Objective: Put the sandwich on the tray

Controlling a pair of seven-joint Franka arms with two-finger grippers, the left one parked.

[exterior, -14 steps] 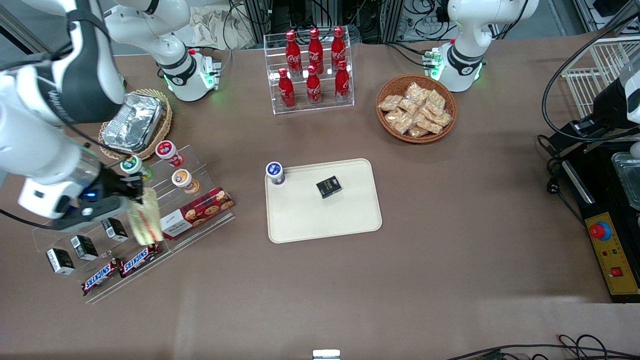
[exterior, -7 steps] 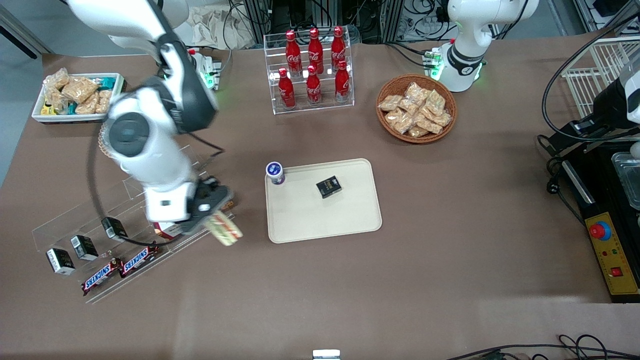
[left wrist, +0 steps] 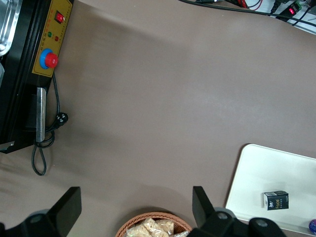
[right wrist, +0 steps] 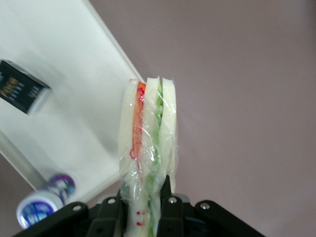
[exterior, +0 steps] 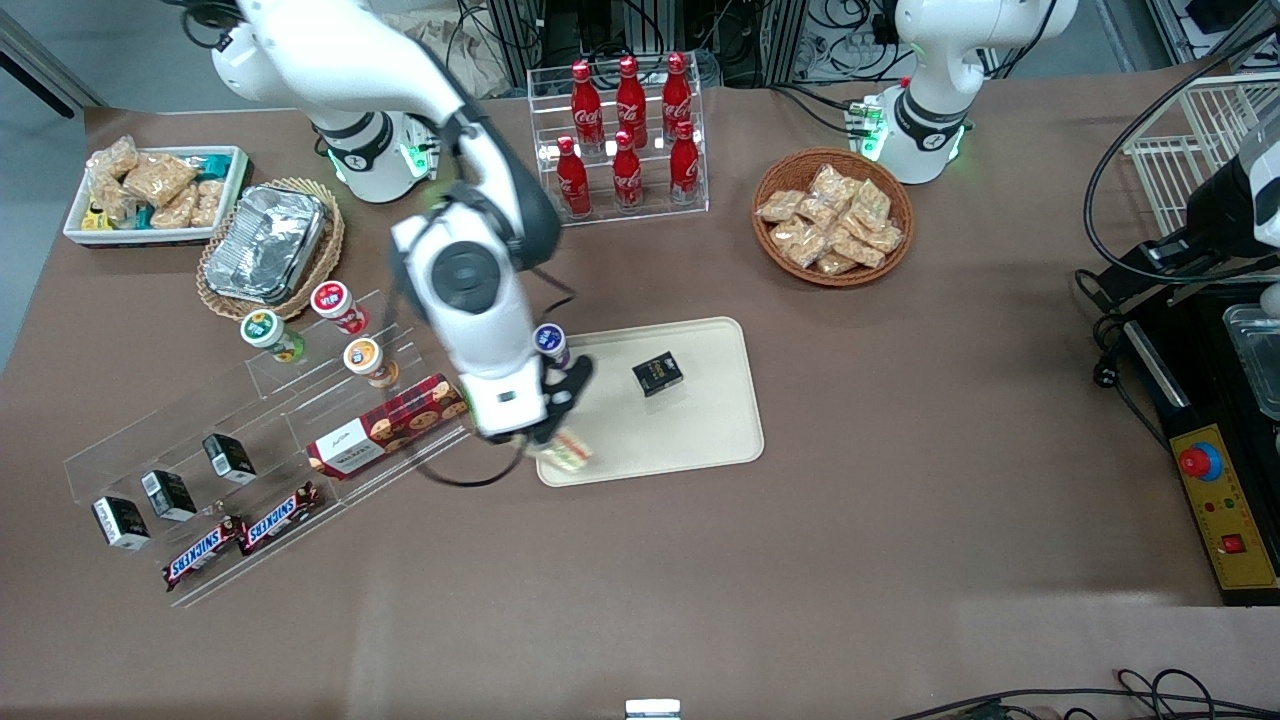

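gripper [exterior: 548,432] clamped on sandwich [right wrist: 147,143], pointed down from a bent right arm | sandwich held edge-up above the tray [exterior: 690,440] corner nearest the cookie box [exterior: 388,424] | not set down

The gripper [exterior: 553,428] is hanging over the tray's [exterior: 700,440] corner nearest the working arm's end, gripping the sandwich [right wrist: 147,148]; a small box [exterior: 657,374] and a lidded cup [exterior: 550,343] are sitting on the tray.

gripper [exterior: 553,432] carried the sandwich [exterior: 566,451] from the shelf to the tray [exterior: 690,430] edge
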